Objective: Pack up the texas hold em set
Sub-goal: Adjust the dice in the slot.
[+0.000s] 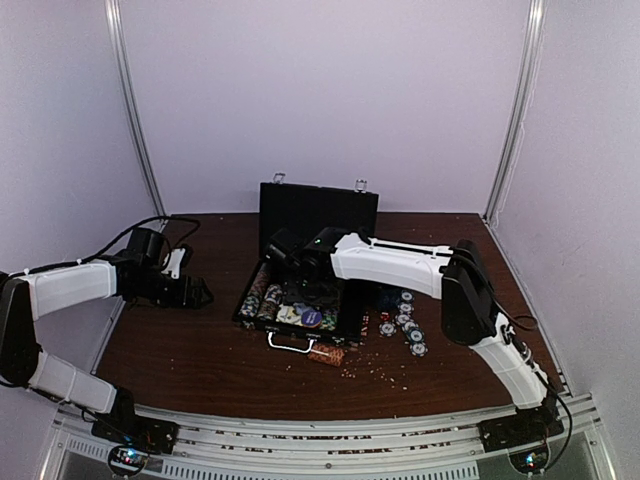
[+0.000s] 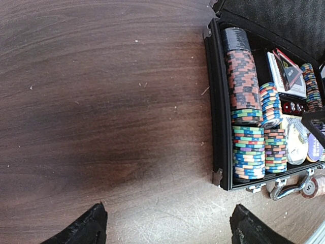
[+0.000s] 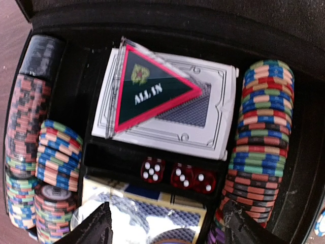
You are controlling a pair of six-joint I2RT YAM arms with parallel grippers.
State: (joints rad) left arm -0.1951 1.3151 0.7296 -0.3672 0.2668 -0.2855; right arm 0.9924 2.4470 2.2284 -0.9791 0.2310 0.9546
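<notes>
The top view is dim and grainy. In the left wrist view a soft shadow lies on the table point(image 2: 86, 147) toward nine o'clock, with pale glare at five and bowed edges. The right wrist view blurs, perhaps defocus, at six.

White left arm point(image 1: 70, 285), white right arm point(image 1: 390, 262), black joints point(image 1: 465, 290), black cable point(image 1: 118, 239), black left claw point(image 2: 167, 226)

The black briefcase point(image 1: 318, 212) sits open mid-counter point(image 1: 200, 360), its lid upright at the back and its silver handle point(image 1: 290, 343) facing the near edge. Rows of striped chips point(image 2: 244, 101) lie on edge along its left and right sides. Between them rests a card deck point(image 3: 208, 132) topped by a triangular "ALL IN" marker point(image 3: 152, 89) (black, edged red), with three red dice point(image 3: 177, 175) just below. Loose chips point(image 1: 405, 322) lie scattered right of the case
</notes>
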